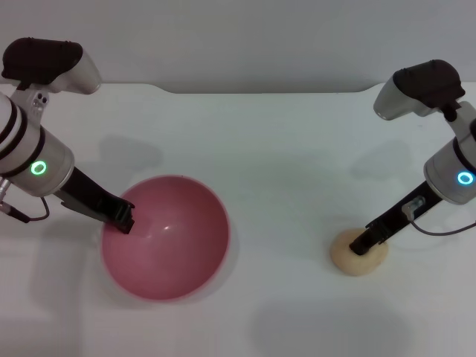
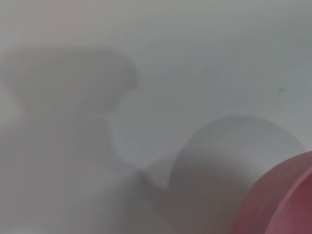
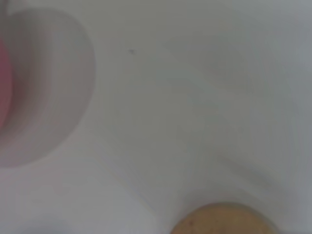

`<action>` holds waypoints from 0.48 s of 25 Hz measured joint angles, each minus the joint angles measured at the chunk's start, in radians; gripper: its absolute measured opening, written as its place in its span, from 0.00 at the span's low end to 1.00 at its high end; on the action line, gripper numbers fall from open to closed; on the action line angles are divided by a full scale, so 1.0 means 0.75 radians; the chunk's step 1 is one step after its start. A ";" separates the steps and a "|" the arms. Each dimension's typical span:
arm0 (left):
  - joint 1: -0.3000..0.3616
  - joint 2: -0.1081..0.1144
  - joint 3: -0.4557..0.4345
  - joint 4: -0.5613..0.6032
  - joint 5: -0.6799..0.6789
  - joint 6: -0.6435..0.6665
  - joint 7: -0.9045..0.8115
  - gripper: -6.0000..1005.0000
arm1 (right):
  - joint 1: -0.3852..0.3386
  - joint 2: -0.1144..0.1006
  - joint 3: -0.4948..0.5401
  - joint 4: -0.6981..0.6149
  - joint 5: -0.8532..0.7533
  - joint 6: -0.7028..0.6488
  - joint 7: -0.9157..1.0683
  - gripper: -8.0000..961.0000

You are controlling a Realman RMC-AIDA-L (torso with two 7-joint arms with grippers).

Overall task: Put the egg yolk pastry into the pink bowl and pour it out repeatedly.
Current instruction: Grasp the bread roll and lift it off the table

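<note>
Looking down from the head camera, a white worktop [image 1: 282, 149] is carrying a pink bowl [image 1: 167, 253] toward the robot's left and an egg yolk pastry [image 1: 349, 260] toward its right, the two well apart. The left end effector [image 1: 123, 221] is reaching down to the bowl's near-left rim, its dark tip touching or gripping the rim; whether it is clamped there cannot be told. The right end effector [image 1: 367, 244] is resting on top of the pastry, which is lying on the worktop directly beneath it; its fingers are slightly apart and closing. The right arm is plainly the nearer one to the pastry, and the bowl is lying off to that arm's left, so the carry would be going leftward across the worktop.

Turning to the left wrist camera, only a curved pink edge of the bowl [image 2: 282, 200] and its shadow are showing against the pale surface.

Turning to the right wrist camera, the tan top of the pastry [image 3: 224, 220] is showing close by, with a sliver of the bowl [image 3: 4, 87] far off.
</note>
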 joint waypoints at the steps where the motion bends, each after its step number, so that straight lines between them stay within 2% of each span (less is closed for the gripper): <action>1: 0.000 0.000 0.000 0.000 0.000 0.000 0.000 0.00 | 0.000 0.000 0.001 -0.002 0.003 0.000 -0.005 0.39; 5: -0.003 0.001 0.000 0.000 0.000 0.000 0.001 0.01 | -0.013 -0.004 0.004 -0.031 0.069 -0.008 -0.040 0.37; 9: -0.019 0.001 0.000 0.000 0.000 0.001 0.010 0.01 | -0.066 -0.008 0.015 -0.137 0.149 -0.017 -0.065 0.35; 12: -0.025 0.001 0.000 -0.003 0.000 -0.001 0.011 0.01 | -0.075 -0.008 0.028 -0.169 0.163 -0.022 -0.071 0.30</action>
